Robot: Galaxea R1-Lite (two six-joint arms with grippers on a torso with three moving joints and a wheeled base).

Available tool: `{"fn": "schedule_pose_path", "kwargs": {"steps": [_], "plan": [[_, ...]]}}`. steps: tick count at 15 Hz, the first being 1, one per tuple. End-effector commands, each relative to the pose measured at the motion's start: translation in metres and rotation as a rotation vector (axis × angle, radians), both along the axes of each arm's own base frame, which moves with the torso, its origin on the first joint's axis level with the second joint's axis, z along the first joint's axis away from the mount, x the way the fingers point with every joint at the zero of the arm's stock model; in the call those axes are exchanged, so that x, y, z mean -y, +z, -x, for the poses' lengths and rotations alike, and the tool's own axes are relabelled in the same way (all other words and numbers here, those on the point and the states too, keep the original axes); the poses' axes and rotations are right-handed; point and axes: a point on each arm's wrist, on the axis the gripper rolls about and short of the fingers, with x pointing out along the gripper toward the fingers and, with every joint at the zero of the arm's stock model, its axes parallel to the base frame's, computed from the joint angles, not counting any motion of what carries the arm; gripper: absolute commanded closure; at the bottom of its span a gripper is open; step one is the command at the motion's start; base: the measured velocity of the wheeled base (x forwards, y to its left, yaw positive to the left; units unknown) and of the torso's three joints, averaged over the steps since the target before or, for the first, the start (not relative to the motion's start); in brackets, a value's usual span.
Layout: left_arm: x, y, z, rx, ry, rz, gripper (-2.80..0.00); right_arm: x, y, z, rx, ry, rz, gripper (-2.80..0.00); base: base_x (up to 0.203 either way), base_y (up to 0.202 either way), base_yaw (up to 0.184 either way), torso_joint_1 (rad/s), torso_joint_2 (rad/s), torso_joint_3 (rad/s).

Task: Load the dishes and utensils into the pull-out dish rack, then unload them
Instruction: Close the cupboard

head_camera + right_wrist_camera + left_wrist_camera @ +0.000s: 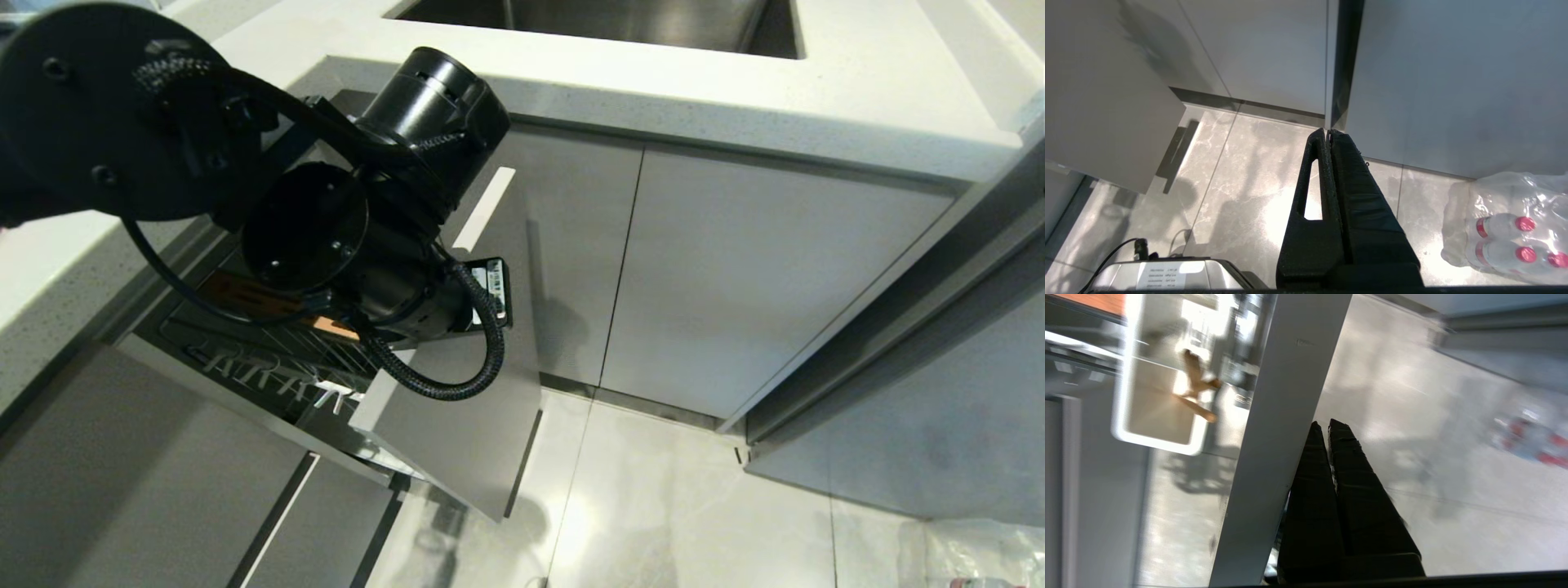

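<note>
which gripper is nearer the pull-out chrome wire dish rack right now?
Left. The left gripper, shut and empty, sits right at the pale front panel of the pull-out chrome wire dish rack. The right gripper, shut, hangs over the floor, away from it.

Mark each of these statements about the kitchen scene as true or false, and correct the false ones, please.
1. The pull-out dish rack is pulled out of the cabinet. True.
2. The left gripper has its jaws wide open. False: the jaws are shut, with nothing between them.
3. The chopsticks stand in the white utensil cup. True, as the left wrist view shows them.
4. The right gripper holds a spoon. False: its jaws are shut on nothing, and it hangs over the floor.
5. A pack of water bottles lies on the floor. True.
</note>
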Motion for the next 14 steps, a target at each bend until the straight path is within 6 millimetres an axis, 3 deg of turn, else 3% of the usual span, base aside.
{"fn": "schedule_pose_path", "kwargs": {"steps": [1,5,14], "plan": [[-0.005,-0.002,-0.004,0.021,0.058,-0.042,0.00,0.000,0.000,0.000,-0.001,0.000,0.000,0.00,0.000,0.000,0.000,0.000,0.00,0.000],[-0.015,-0.009,-0.011,0.062,0.138,-0.162,0.00,0.000,0.000,0.000,-0.001,0.000,0.000,0.00,0.000,0.000,0.000,0.000,0.00,0.000],[-0.066,-0.006,-0.038,0.126,0.395,-0.360,0.00,0.000,0.000,0.000,-0.001,0.000,0.000,0.00,0.000,0.000,0.000,0.000,0.00,0.000]]}}
